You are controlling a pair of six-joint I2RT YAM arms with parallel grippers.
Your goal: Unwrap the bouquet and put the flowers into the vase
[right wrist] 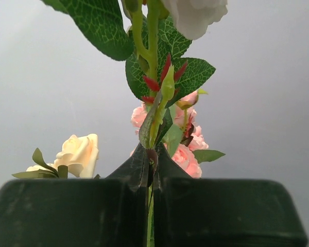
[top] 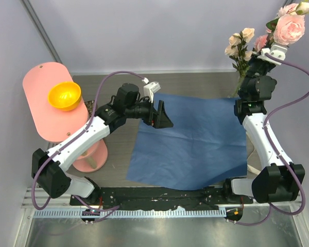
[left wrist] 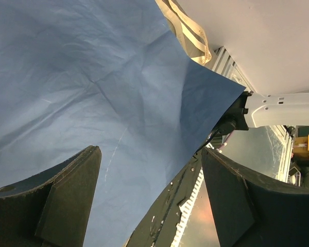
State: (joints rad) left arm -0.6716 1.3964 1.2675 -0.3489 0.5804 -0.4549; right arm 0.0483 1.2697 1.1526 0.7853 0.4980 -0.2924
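The right gripper point(top: 270, 55), raised at far right, is clamped on the upright stem of pink flowers point(top: 289, 25). The vase point(top: 240, 86) (clear glass, hard to see, cream roses point(top: 240, 40) standing in it) sits just left of it and lower. The left gripper point(top: 162, 116) hangs wide open, empty, well apart over the blue paper point(top: 195, 144) at its left edge.

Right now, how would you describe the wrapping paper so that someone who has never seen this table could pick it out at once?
On the table between the two arms, by the open left gripper, lies the blue paper. It is the one large flat creased dark-blue sheet, unlike the yellow bowl at the left and the flowers raised at the far right.
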